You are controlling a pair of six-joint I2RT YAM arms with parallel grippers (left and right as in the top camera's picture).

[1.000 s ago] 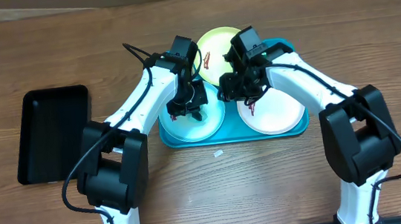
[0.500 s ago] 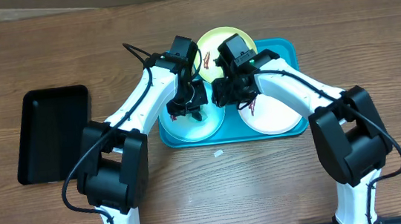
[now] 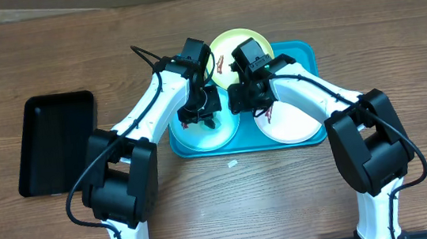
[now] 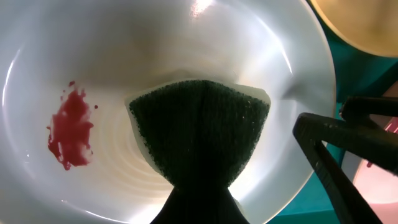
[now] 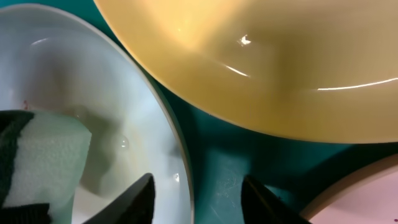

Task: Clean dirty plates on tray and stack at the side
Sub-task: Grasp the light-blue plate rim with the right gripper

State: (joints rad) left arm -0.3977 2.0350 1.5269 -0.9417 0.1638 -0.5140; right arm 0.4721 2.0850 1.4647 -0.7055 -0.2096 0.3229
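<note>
A small white scrap [image 3: 232,164] lies on the wooden surface [image 3: 230,205], just in front of the tray [image 3: 248,149], low centre of the overhead frame. Inside the tray, the bluish-white plate [image 3: 207,136] sits front left and the white plate [image 3: 290,126] front right. The left tool [image 3: 197,119] is clamped on a green-faced sponge [image 4: 199,134] set down in the bluish-white plate, beside a red smear [image 4: 71,127]. The right tool [image 5: 199,205] stands partly wide, with one finger on either side of that plate's right rim and a gap on both sides. Behind them lies the yellow-green plate [image 3: 236,44], with red marks at its left edge. A black tray [image 3: 57,140] sits far left, well apart.
</note>
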